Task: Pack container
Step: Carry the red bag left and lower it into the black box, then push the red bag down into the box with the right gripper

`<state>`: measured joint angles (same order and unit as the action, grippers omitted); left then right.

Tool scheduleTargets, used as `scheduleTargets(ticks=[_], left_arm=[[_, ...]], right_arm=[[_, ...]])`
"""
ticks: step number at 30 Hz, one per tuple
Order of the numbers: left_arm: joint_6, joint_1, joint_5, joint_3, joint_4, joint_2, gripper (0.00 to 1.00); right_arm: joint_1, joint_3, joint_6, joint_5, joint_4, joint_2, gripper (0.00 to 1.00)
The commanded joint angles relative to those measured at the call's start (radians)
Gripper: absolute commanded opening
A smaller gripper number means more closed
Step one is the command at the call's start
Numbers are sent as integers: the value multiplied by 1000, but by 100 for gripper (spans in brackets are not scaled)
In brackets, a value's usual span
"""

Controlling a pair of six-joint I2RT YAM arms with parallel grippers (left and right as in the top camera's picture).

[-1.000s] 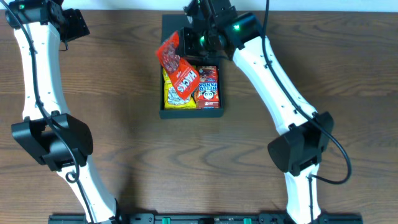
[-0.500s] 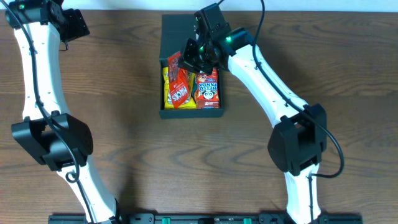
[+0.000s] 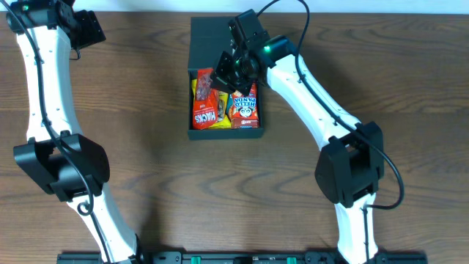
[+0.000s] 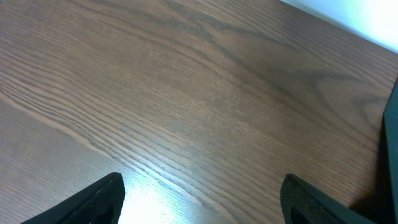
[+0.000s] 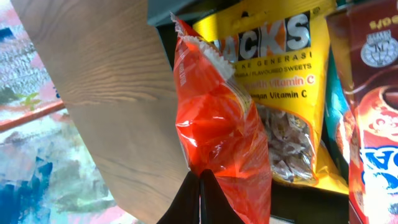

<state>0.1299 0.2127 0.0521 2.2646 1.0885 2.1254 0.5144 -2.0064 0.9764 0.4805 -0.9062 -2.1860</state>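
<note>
The container (image 3: 222, 134) is a dark teal-black box at the table's back middle, its flap lid (image 3: 207, 40) open behind it. Inside lie a yellow Hacks packet (image 3: 198, 94) (image 5: 292, 81) and a red Hello Panda packet (image 3: 245, 110) (image 5: 379, 124). My right gripper (image 3: 223, 73) (image 5: 200, 180) is shut on a red Hacks packet (image 3: 203, 106) (image 5: 224, 130) and holds it over the yellow packet inside the box. My left gripper (image 4: 202, 199) is open and empty over bare wood; in the overhead view it sits at the far back left (image 3: 88, 29).
The wooden table (image 3: 139, 161) surrounds the box. The container's dark edge (image 4: 392, 137) shows at the right of the left wrist view. The white back wall (image 4: 360, 15) lies beyond the table's far edge.
My right gripper has come forward and down with the red packet, which has swung from tilted above the box to lying lengthwise in its left half. The left arm has not moved.
</note>
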Motion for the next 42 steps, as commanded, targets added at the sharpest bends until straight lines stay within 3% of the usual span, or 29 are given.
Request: scheduleTargets(ticks=[1, 14, 16, 18, 19, 25, 27, 28, 29, 30, 31, 42], left_arm=[[-6, 3, -1, -11, -1, 15, 81], [-3, 3, -35, -11, -1, 15, 81], [-3, 3, -35, -11, -1, 15, 81], [-3, 3, -35, -11, -1, 15, 81], [-3, 3, -35, -11, -1, 15, 81], [-3, 3, -35, -11, -1, 15, 81], [-3, 3, -35, -11, -1, 15, 81], [-3, 3, -35, -11, -1, 15, 81], [-3, 3, -34, -11, -1, 15, 81], [-3, 3, -35, -11, -1, 15, 81], [-3, 3, -35, -11, -1, 15, 81], [-3, 3, -35, -11, -3, 15, 81]], right_arm=[[11, 6, -47, 48, -8, -14, 2], [10, 6, -201, 45, -36, -19, 2], [6, 6, -201, -10, -57, -21, 33], [-5, 6, -231, -51, -67, -21, 88], [-13, 6, -243, -61, -66, -21, 99], [-64, -26, -309, -72, -78, -14, 99], [-70, -52, -354, -73, -89, -7, 95], [-71, -66, -381, -77, -93, 0, 82], [-70, -77, -401, -89, -97, 8, 58], [-68, -83, -412, -105, -101, 15, 23], [-65, -85, -418, -126, -107, 19, 2], [-29, -82, -461, -151, -122, -62, 1]])
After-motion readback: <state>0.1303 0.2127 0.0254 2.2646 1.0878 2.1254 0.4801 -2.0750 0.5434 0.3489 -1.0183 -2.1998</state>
